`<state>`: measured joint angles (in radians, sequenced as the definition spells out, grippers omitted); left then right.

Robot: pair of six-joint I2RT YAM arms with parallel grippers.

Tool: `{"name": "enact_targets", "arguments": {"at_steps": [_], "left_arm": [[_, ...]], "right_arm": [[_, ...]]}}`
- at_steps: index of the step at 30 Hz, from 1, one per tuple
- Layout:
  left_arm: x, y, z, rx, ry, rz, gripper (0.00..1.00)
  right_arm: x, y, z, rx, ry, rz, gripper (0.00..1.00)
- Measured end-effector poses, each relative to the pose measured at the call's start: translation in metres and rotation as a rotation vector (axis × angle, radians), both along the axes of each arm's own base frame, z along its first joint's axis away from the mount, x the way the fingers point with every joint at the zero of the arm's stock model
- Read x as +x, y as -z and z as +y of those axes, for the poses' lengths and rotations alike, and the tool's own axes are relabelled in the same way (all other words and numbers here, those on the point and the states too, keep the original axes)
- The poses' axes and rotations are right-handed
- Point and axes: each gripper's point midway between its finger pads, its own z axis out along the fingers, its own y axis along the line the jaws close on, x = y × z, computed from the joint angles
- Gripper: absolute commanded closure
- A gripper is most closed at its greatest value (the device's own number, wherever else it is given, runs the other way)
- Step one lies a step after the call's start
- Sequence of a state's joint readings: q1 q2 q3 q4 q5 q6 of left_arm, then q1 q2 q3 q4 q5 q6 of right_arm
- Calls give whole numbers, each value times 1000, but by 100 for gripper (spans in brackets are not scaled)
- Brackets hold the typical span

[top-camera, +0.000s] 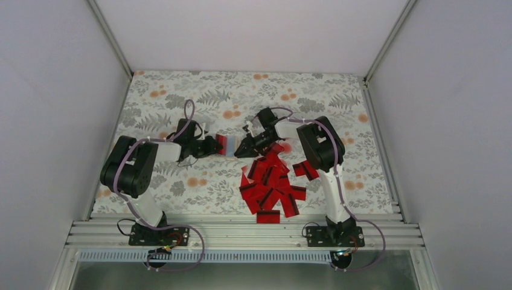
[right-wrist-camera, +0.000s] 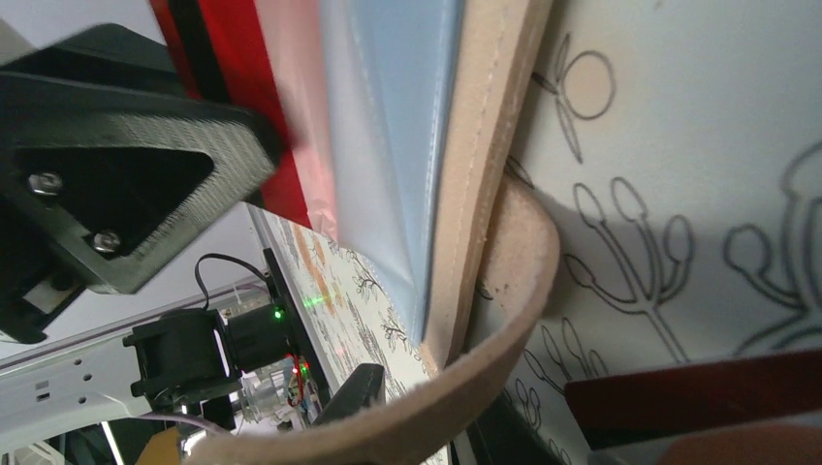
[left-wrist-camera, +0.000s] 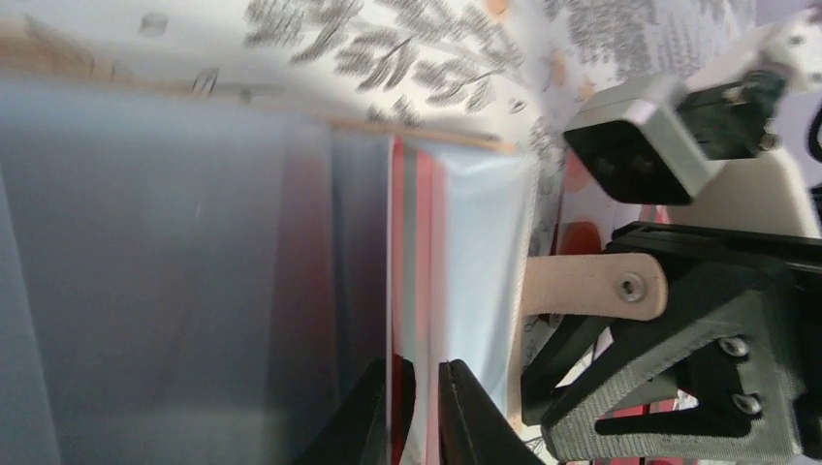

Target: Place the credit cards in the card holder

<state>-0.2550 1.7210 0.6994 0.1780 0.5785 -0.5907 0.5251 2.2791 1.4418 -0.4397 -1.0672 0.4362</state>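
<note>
Top external: left gripper [top-camera: 217, 145] at card in card holder, right gripper [top-camera: 241, 148] pinches card holder [top-camera: 230, 145] edge over cloth [top-camera: 181, 96].

Card holder [top-camera: 232, 145] is held mid-table over the cloth [top-camera: 181, 96], between the two grippers: left gripper [top-camera: 217, 145] on its left, right gripper [top-camera: 243, 147] on its right. One card [top-camera: 221, 144] is lodged at the holder's left side, its edge flanked by the left fingertips [left-wrist-camera: 463, 417]. Credit cards [top-camera: 272, 184] are heaped, overlapping, nearer than the right gripper and reaching the cloth's near edge. One stray card [top-camera: 306, 170] is set just right of the heap.
</note>
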Motion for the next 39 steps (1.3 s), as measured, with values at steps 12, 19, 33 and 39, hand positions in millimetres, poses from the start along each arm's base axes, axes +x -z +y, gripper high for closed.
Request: {"name": "enact_targets", "arguments": {"at_steps": [12,19,33,39], "left_arm": [[-6,3,4,95,25,74,48],[-2,0,16,210,21,103,29],[-1,-3,31,392,86,142,0],[1,-5,39,425,131,146,0]], "right_arm": [[-3,0,4,1,-11,-5,83],[-3,0,4,0,-11,-5,83],[-3,0,4,-1,-10,-6,83],[-2,0,4,-6,-9,-8,83]]}}
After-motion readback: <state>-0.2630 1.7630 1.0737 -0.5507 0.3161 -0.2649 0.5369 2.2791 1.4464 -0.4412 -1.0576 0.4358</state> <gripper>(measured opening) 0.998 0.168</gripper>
